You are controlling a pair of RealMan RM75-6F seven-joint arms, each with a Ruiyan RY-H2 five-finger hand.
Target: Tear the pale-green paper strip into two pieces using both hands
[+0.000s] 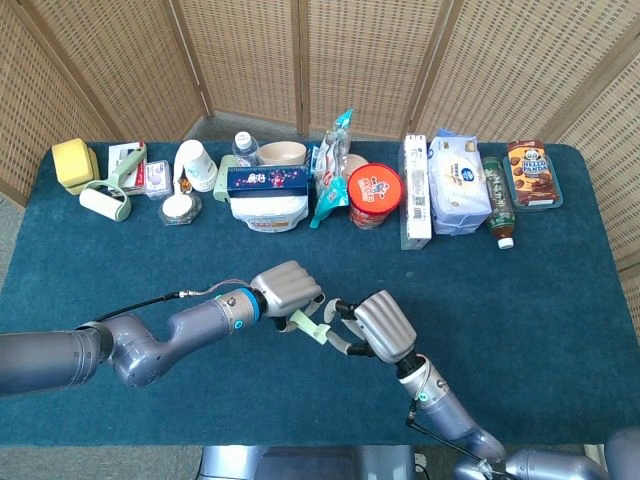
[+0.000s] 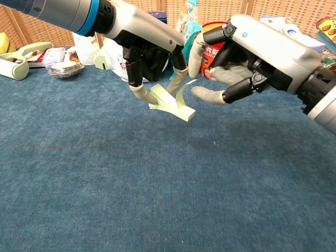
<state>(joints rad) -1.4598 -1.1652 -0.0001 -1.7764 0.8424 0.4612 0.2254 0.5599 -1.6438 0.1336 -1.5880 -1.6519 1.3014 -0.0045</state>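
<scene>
— So, nearest us it's just bare blue tablecloth (image 2: 157,199). Above it, where's the paper?

— Up off the cloth, pinched in the left hand (image 2: 149,50). See the pale-green paper strip (image 2: 173,105)? Two fingertips (image 2: 143,93) of that hand grip its near end, and the rest curls and droops free toward the right hand (image 2: 247,52).

— And the right hand has it too?

— Not that I can see. Its fingers are apart and reaching, thumb above and a long finger below, just beside the strip's raised free edge. From the head view the gap looks tiny, but I see no pinch on the paper.

— How will that strip behave, do you think?

— Light as anything and floppy, I'd guess; it bends under its own weight. Thin paper should tear easily, but it can slip out of those smooth rubbery pads, or just fold instead of ripping.

— So where should the right hand take hold?

— On the free upturned edge, close beside the left fingertips, I'd say, so the tear starts between the two pinches and not out at a loose end.

— And behind all that?

— At the far edge of the table, a row of groceries: the red tub (image 1: 374,194), a white tissue pack (image 1: 458,195), a lint roller (image 1: 105,203) at the left.
</scene>
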